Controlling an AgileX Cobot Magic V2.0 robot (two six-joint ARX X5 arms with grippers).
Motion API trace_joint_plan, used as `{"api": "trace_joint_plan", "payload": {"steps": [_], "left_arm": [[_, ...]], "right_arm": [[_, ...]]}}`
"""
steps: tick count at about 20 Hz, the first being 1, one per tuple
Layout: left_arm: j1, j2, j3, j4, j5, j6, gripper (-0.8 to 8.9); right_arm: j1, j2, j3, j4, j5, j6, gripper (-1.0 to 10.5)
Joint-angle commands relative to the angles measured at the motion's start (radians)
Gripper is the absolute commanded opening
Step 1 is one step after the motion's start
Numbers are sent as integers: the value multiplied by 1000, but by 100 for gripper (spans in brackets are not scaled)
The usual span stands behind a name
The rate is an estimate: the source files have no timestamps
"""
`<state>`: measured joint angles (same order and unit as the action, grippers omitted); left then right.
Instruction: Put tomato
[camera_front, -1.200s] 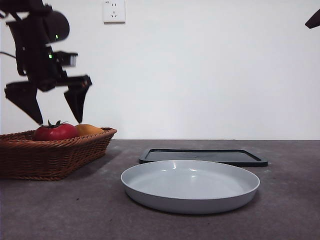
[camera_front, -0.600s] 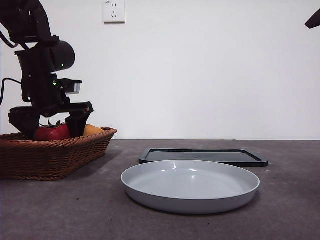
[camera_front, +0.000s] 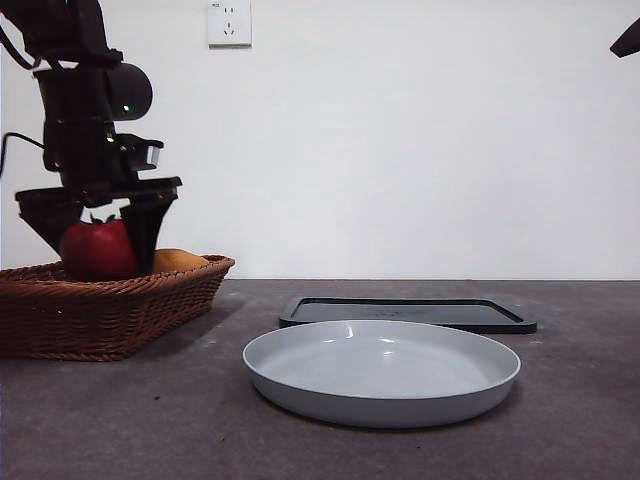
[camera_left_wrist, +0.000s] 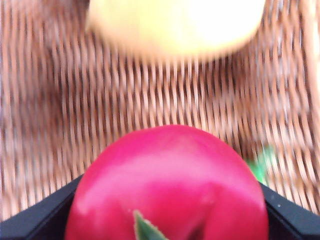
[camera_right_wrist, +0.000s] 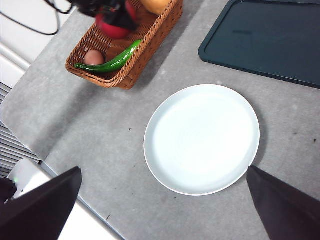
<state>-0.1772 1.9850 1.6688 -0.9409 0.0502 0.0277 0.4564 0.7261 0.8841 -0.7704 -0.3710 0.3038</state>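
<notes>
The red tomato (camera_front: 97, 250) is gripped between the jaws of my left gripper (camera_front: 98, 258) and held just above the wicker basket (camera_front: 110, 310) at the left. In the left wrist view the tomato (camera_left_wrist: 170, 190) fills the space between the black jaws, with its green stem leaf showing and the basket weave (camera_left_wrist: 50, 125) below it. The right wrist view shows the tomato (camera_right_wrist: 114, 31) under the left gripper (camera_right_wrist: 107, 10). My right gripper (camera_right_wrist: 163, 170) is open and empty, raised off to the right of the grey plate (camera_right_wrist: 202, 137). It shows only as a black tip (camera_front: 628, 40) in the front view.
An orange-yellow fruit (camera_front: 178, 260) lies in the basket beside the tomato, also seen in the left wrist view (camera_left_wrist: 175, 25). A green pepper (camera_right_wrist: 112, 62) and a brown egg-like thing (camera_right_wrist: 93, 57) lie in the basket (camera_right_wrist: 125, 75). The grey plate (camera_front: 380, 400) sits mid-table before a dark tray (camera_front: 405, 313).
My left gripper came down around the tomato in the basket, shut on it, and has lifted it a little. The right arm has not moved.
</notes>
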Motion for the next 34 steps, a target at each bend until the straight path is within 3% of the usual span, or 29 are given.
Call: {"api": "trace_joint_plan", "payload": {"steps": [1,6,10,21,26,34], "left_arm": [[-15,-58,23,-44,10,-42,307],[-96,-221,23,-148,27,-92,307],[-232,-307,23,-206,29,-99,307],[-603,-181,21,-95,29,-149,307],[-653,-50,21,-35,29,-145,307],[-666,86,21,3,29,-145,307]], "right_arm": [[6,4,21,6,-3,7,599],[6,4,21,5,-3,7,599],[6,4,21,6,-2,7,599],[6,4,21,6,9,7,599],[6,4,21,5,56,32,598],[6,4,21,5,60,37,598]]}}
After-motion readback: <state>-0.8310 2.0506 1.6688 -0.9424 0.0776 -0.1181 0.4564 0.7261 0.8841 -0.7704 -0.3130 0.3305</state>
